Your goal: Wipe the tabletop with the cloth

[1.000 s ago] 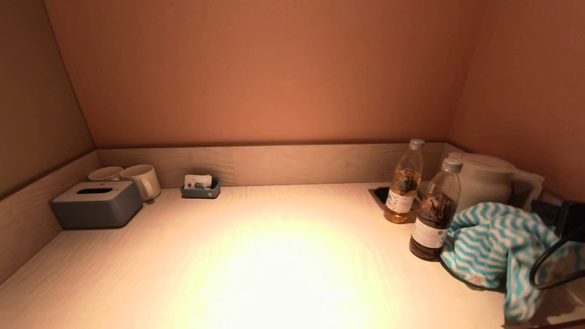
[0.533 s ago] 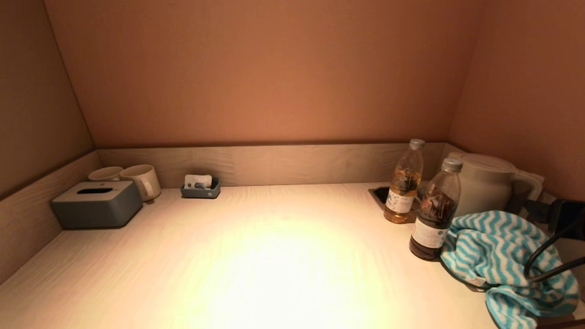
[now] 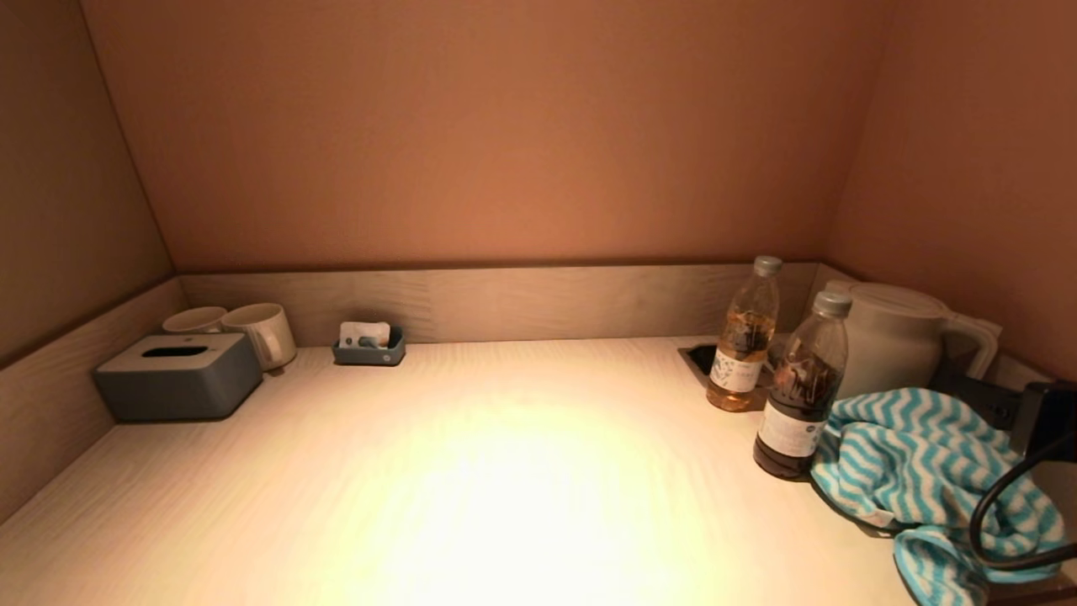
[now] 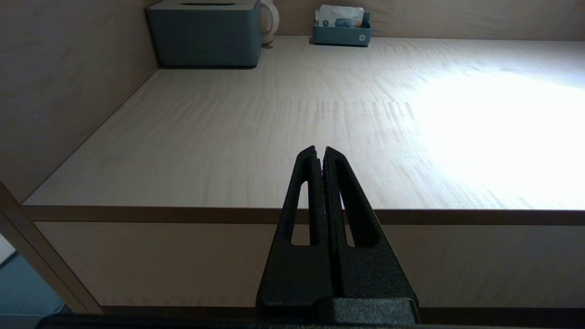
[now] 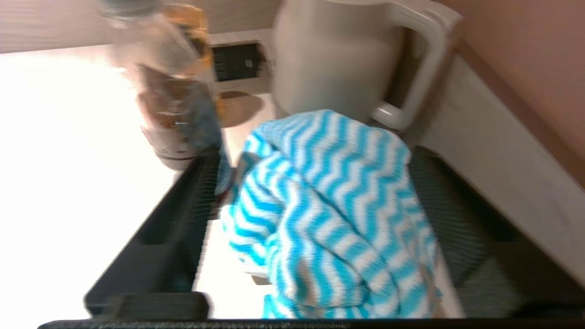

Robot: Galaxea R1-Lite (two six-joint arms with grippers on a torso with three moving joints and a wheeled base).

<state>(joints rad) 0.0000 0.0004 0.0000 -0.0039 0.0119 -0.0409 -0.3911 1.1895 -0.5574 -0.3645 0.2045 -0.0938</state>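
Tabletop: pale wood grain, smooth, slight sheen under light.
Cloth, lower right of head view: soft woven terry, matt.
Bottles: clear glossy plastic, paper labels.
Kettle: smooth matt plastic.
Tissue box, left: matt grey.

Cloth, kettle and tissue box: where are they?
cloth [image 3: 909, 454], head view, middle of the striped folds.
kettle [image 3: 888, 337], head view, side of its body.
tissue box [image 3: 181, 379], head view, front face.
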